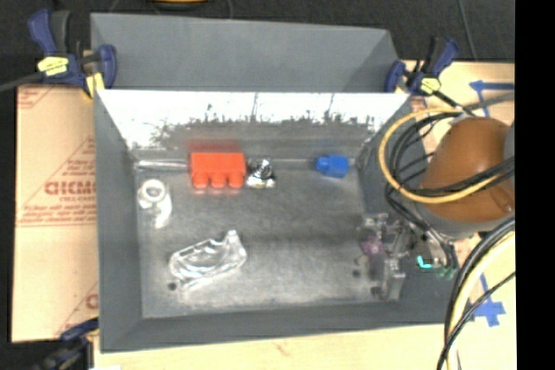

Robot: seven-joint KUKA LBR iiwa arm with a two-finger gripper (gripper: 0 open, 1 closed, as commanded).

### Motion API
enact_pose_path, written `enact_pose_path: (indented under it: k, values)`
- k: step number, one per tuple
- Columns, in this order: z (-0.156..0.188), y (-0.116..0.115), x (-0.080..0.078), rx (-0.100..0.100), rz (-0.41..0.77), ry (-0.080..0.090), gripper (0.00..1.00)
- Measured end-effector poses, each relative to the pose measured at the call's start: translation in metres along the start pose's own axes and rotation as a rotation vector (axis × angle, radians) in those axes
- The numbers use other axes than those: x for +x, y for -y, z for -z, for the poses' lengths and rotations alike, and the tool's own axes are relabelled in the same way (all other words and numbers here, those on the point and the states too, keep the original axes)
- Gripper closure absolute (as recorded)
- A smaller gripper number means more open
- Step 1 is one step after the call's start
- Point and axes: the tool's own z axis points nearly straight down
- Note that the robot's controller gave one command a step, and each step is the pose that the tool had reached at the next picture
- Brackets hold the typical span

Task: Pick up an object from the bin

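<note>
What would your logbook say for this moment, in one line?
gripper: low by bin right wall | nearest: blue piece, apart | elsewhere: red block, white roll, clear plastic item

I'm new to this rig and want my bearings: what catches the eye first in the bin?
The red block near the back wall stands out most, with a small blue thing to its right. The gripper hangs low at the right side of the bin, apart from both.
</note>
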Motion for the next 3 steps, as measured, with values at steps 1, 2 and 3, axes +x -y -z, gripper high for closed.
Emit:
enact_pose_path:
  k: [1,2,3]
  values:
    - [-0.057,0.031,-0.021,-0.001,-0.192,0.005,0.0]
    - [-0.056,0.031,-0.022,0.0,-0.187,0.008,1.0]
    - [0.106,0.032,-0.038,0.003,-0.141,0.017,1.0]
